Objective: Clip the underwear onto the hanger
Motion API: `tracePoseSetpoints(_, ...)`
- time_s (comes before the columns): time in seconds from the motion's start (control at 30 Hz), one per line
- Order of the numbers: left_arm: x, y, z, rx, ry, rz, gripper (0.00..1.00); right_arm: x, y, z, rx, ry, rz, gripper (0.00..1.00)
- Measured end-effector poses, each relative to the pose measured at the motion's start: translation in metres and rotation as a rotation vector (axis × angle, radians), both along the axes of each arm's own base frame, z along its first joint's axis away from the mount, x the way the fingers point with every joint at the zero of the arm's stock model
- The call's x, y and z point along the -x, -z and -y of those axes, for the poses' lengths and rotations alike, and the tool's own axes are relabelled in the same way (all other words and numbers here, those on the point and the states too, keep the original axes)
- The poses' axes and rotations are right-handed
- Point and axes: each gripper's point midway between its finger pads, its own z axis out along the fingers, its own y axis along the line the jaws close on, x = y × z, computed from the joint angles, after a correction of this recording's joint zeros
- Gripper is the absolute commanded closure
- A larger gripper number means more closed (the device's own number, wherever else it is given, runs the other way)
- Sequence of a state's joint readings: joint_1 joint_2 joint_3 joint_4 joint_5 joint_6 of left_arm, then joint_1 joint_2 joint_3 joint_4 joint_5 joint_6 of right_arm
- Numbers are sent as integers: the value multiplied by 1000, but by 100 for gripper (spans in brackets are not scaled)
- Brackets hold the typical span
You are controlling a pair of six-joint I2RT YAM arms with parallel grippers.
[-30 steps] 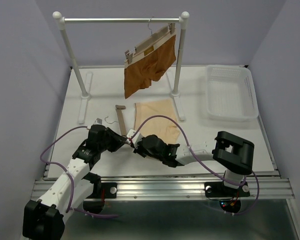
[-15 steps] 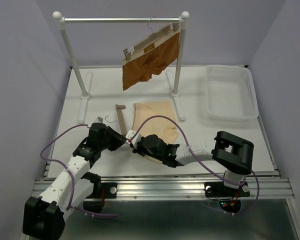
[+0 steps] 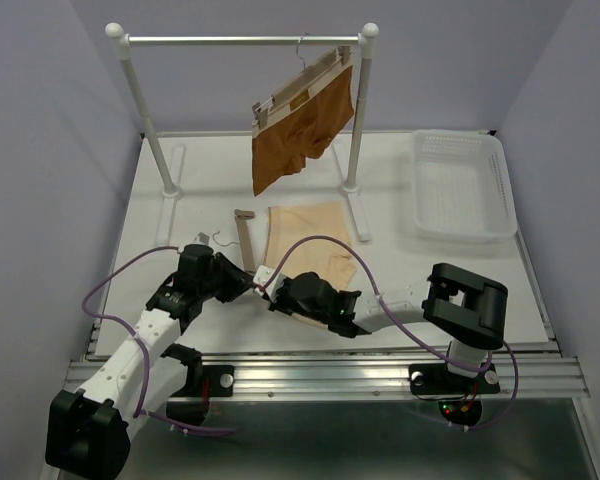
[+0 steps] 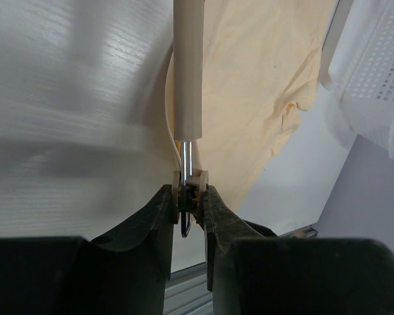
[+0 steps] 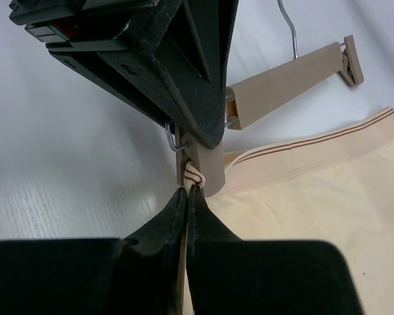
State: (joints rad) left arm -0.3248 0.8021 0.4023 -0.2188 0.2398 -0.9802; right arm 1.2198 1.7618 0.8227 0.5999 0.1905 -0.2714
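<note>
Underwear (image 5: pixel 302 223) is limp, so we pinch its waistband (image 5: pixel 302 156) with the right gripper (image 5: pixel 186 189), left gripper (image 4: pixel 186 203) squeezing the clip (image 4: pixel 198 177).

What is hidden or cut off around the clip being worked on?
Top view: the near clip of the hanger, under left gripper and right gripper.
Right wrist view: the squeezed end of that clip; left fingers cover it.
Left wrist view: far clip and hook, past the top edge.
</note>
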Motion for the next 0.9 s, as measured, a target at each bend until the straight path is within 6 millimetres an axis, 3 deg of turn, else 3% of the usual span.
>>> tracePoseSetpoints(0.67,3,2,5,2,49,-17,100,7,-2,-5,19,-55,42,97)
tracePoseSetpoints(0.77,2,1,6,-2,56,-19,68,6,-2,-4,19,-52,43,97)
tracePoseSetpoints(0.9,3,2,7,-8,69,-26,48,5,-2,-4,20,-46,45,97)
